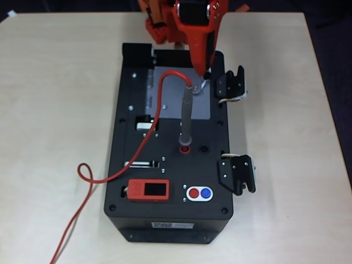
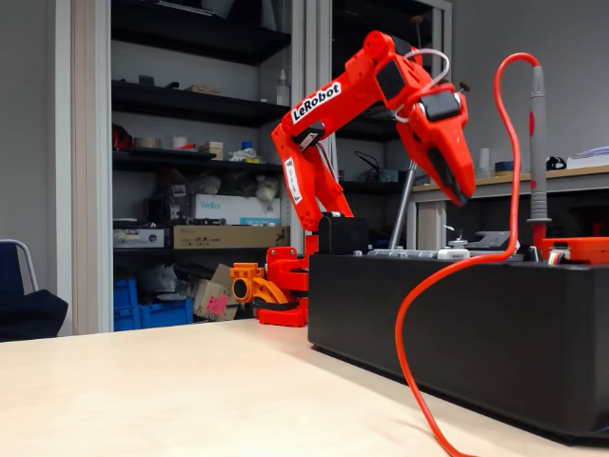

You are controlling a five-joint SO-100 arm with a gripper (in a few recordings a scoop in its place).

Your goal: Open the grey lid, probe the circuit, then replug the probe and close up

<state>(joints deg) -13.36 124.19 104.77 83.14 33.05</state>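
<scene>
We're at the very first step here, by my reading: the grey lid (image 1: 179,92) lies flat and closed on the far part of the black box (image 1: 170,220), and the claw (image 1: 205,75) hovers just above its small knob (image 1: 199,89) near the lid's right side in the overhead view. Nothing is pinched; the fixed view shows the claw (image 2: 463,195) in the air above the box top with its tips close together, though whether they're fully pressed shut I can't tell from either angle. The next move, I'd say, calls for dropping onto that knob, closing on it and swinging the lid up about its hinge, and it'll be a tight job, because the probe (image 1: 187,118) is right there. It stands upright, plugged into the red socket (image 1: 185,148) just on the near side of the lid, its top end close beside the knob. Its red cable (image 1: 144,146) arches from the top, sweeps left across the box and trails off onto the counter (image 1: 55,110). The lid itself looks light grey, roughly square, a plain metal plate with a few screw dots. The circuit stays hidden beneath it for now.
</scene>
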